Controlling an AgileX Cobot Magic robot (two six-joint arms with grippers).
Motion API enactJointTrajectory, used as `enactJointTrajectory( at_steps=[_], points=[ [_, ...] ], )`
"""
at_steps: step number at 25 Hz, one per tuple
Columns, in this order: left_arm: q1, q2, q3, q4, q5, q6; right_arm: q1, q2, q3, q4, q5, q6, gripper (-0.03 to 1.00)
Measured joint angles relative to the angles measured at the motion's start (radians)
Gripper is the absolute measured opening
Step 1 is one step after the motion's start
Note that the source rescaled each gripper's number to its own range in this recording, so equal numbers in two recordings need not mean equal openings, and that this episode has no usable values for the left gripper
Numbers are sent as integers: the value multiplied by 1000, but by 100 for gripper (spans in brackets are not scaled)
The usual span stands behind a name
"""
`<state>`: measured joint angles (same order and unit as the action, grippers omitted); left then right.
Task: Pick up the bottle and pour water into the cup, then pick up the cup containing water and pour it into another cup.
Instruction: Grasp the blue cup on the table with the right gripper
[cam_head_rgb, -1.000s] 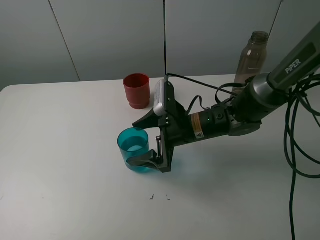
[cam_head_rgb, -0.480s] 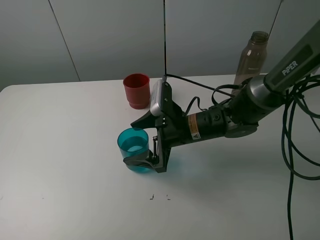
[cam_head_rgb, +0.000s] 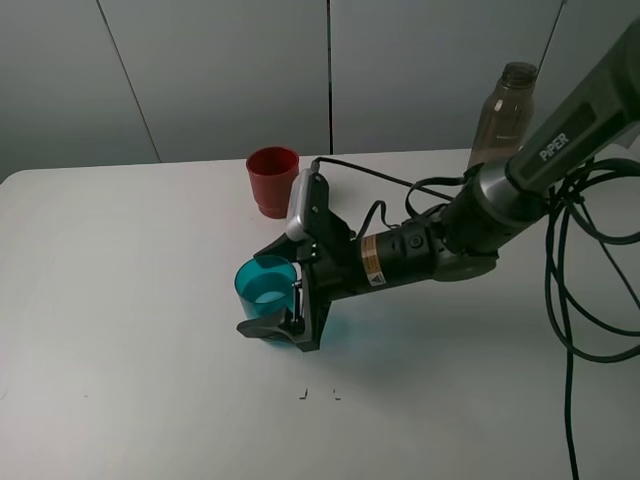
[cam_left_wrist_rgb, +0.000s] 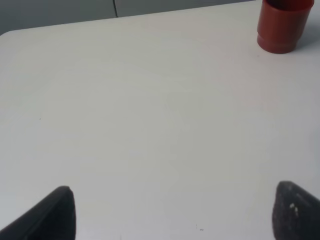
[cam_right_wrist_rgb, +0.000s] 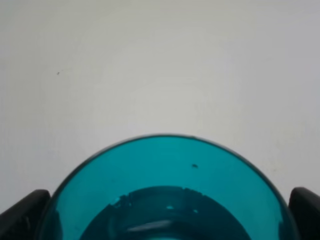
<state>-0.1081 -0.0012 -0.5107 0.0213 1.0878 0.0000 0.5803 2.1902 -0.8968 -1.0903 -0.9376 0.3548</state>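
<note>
The teal cup (cam_head_rgb: 264, 283) stands on the white table (cam_head_rgb: 130, 300) left of centre with some water in it. My right gripper (cam_head_rgb: 257, 291) is open, with one finger on each side of the cup. In the right wrist view the cup (cam_right_wrist_rgb: 165, 165) fills the space between the two fingertips (cam_right_wrist_rgb: 22, 212). The red cup (cam_head_rgb: 273, 180) stands upright behind it and also shows in the left wrist view (cam_left_wrist_rgb: 282, 25). The bottle (cam_head_rgb: 505, 115) stands uncapped at the back right. My left gripper (cam_left_wrist_rgb: 172, 215) is open and empty above bare table; it is not seen in the exterior view.
The right arm (cam_head_rgb: 450, 240) lies low across the table from the right, with black cables (cam_head_rgb: 580, 300) hanging at the right edge. A grey wall (cam_head_rgb: 200, 70) is behind the table. Two small marks (cam_head_rgb: 318, 394) are on the table near the front.
My right gripper has slid left, so its open fingers now reach further around the teal cup. The cups and the bottle have not moved.
</note>
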Motion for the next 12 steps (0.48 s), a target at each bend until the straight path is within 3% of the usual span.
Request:
enactJointTrajectory(
  at_steps=[12],
  points=[
    [0, 0, 0, 0, 0, 0, 0, 2, 0, 2, 27, -1, 100]
  ],
)
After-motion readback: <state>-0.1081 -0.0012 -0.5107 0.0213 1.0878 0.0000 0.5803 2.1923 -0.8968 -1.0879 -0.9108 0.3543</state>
